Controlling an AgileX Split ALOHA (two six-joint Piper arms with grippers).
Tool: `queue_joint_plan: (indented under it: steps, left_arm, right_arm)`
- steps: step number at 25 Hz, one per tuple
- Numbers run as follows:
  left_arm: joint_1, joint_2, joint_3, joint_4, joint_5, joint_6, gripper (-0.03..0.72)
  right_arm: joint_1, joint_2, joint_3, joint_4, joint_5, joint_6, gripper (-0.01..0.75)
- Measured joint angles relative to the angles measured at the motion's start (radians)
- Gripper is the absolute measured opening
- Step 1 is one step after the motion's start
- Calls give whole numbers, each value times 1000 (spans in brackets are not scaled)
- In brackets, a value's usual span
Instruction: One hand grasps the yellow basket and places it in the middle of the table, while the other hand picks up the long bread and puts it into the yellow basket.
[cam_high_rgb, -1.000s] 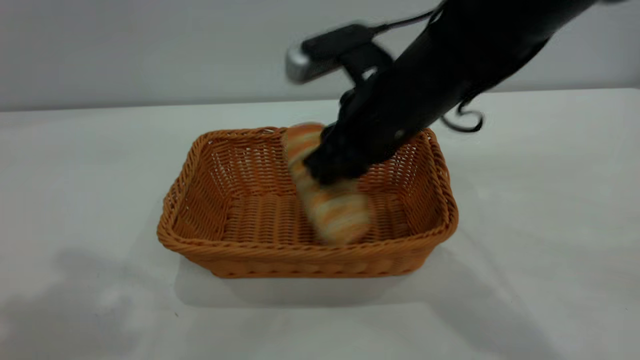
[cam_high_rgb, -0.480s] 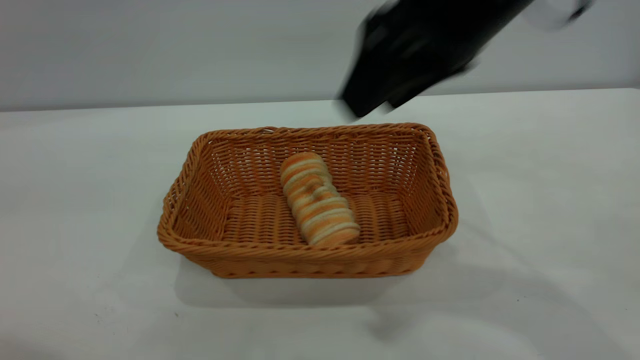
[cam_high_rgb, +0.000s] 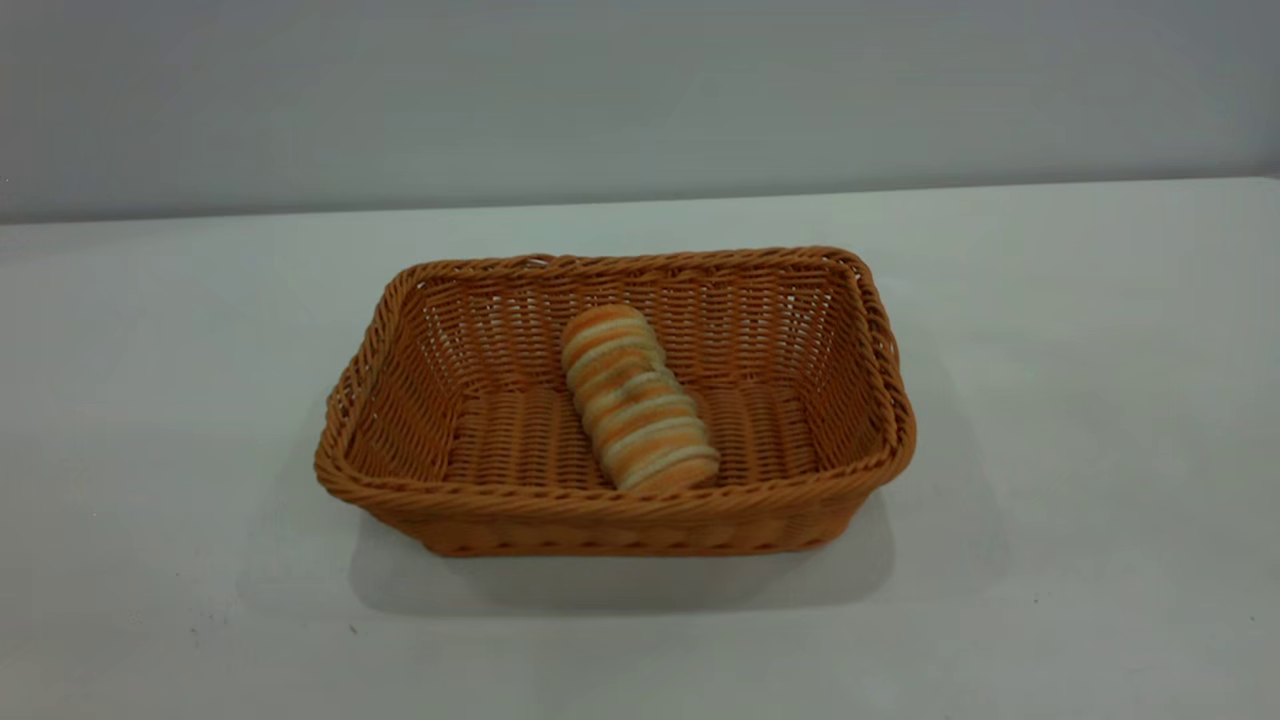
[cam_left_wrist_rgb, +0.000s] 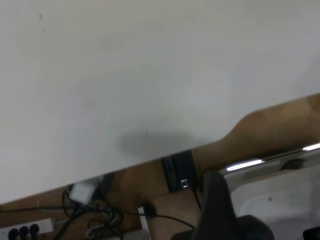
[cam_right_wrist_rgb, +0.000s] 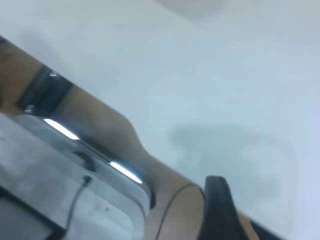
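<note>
- On the white bench, seen from the exterior camera, the yellow basket sits about mid-way across, its long sides running left to right and its braided rim whole all the way round.
- Inside it lies the long bread, flat on the woven floor near the centre (slightly toward the right half), one rounded end toward the back wall and the other close to the front wall, so that it lies slantwise across the basket's short span. Its cream and golden-orange bands run crosswise.
- No arm and no tool appears in this exterior view; the basket casts a soft shadow on the bench at its front and right.
- In the left wrist view, the camera looks across a bare stretch of the bench to its edge, with a brown floor, a power strip and tangled cables beyond. One dark finger of the left tool rises at the frame's edge; its partner is out of frame, so whether the tool stands apart or together cannot be told.
- In the right wrist view, the bench again fills most of the picture, with floor past its edge. A single dark finger of the right tool shows (only the one), so its state too cannot be told.
</note>
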Motion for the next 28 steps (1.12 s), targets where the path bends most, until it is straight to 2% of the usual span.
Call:
queue_joint_plan:
  steps: [4,11,24,26,28]
  left_arm:
    - [0,-63,98,-3,-33,-4,563]
    - [0,-82,116,-12,-41,-4,563]
    - [0,-91,116,-12,-42,-4,563]
    - [18,-111,116,-12,-43,-4,563]
    - [80,-150,116,-18,-43,-4,563]
  right_arm:
    - [0,-264,142,-53,42,73,544]
    - [0,-567,183,-32,136,88,542]
    - [0,-632,189,-1,136,84,481]
    - [-30,-654,189,5,136,84,470]
    - [-110,-690,189,17,136,84,460]
